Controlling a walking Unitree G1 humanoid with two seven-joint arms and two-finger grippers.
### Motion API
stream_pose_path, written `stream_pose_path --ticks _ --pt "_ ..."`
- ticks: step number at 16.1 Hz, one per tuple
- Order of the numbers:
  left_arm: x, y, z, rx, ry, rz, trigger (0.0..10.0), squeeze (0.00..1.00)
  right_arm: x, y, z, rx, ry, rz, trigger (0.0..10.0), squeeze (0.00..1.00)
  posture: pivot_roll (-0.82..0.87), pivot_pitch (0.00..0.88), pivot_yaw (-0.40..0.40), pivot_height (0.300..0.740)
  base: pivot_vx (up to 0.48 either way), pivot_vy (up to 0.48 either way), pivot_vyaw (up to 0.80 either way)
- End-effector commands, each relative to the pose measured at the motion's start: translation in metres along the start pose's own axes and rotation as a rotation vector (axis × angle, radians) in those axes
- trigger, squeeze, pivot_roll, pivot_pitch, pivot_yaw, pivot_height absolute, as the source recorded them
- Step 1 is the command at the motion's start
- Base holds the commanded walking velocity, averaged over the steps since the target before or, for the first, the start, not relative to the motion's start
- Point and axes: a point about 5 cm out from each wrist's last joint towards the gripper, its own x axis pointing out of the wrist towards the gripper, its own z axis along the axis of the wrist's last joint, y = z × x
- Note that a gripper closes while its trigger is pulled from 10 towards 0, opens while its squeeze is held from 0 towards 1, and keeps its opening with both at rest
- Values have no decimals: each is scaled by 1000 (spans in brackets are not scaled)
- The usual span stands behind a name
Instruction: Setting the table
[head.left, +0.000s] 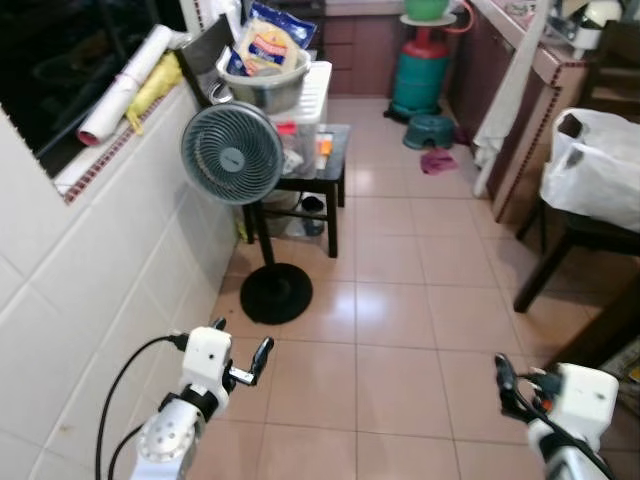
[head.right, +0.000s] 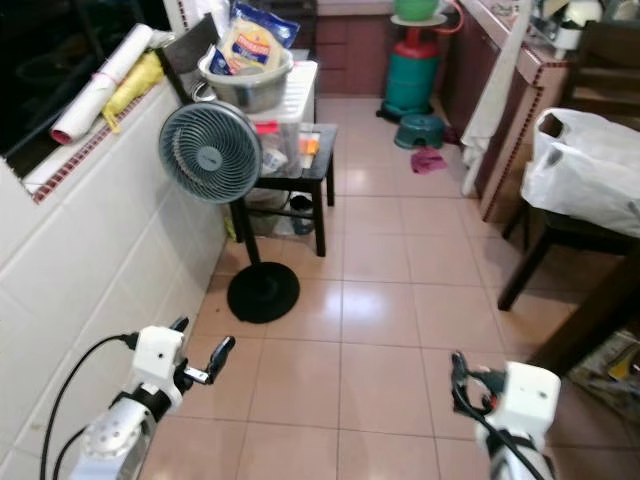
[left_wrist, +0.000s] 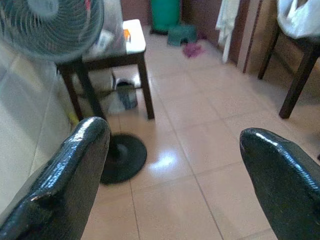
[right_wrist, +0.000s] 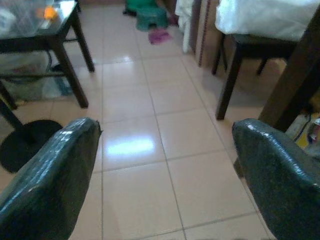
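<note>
Tiled kitchen floor (head.left: 400, 300), white wall tiles on robot's left — standing fan (head.left: 232, 153) by a dark side table (head.left: 335, 150) w/ a metal bowl (head.left: 265, 88). Left gripper (left_wrist: 170, 175) and right gripper (right_wrist: 165, 175) both well above the floor, jaws released, nothing held. No tableware identifiable.

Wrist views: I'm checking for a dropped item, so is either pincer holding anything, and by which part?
Nothing is held. The left pincer and right pincer are both open over the glossy beige floor tiles.

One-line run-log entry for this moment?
scene: tiled kitchen floor | left gripper: open, empty | right gripper: open, empty | ahead: grey standing fan, dark wooden side table
</note>
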Motion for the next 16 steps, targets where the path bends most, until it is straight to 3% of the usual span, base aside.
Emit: stream_pose_path --ticks 1,3,5,7,10,13,16 --pt "0 4 15 30 -51 -3 10000 0 -1 15 10 -14 -32 46 10000 0 -151 8 19 740 0 0 0" --pt "2 6 37 105 -139 10 10000 0 -1 35 17 -8 -26 101 10000 0 -110 14 21 740 0 0 0" --pt "10 -4 49 60 -139 8 10000 0 7 44 19 -38 -21 145 10000 0 -114 22 28 740 0 0 0" --pt "8 -12 48 67 -131 -20 10000 0 10 43 29 -4 -42 121 10000 0 -125 20 30 740 0 0 0" --pt "17 -2 52 32 -122 68 10000 0 13 43 31 9 -28 99 10000 0 -106 28 31 740 0 0 -788" --pt "20 -3 58 -34 -78 78 10000 0 16 53 33 16 -19 126 10000 0 -92 29 24 740 0 0 -785" --pt "21 -3 61 -16 -87 98 10000 0 21 56 38 10 -31 121 10000 0 -86 30 29 740 0 0 -781"
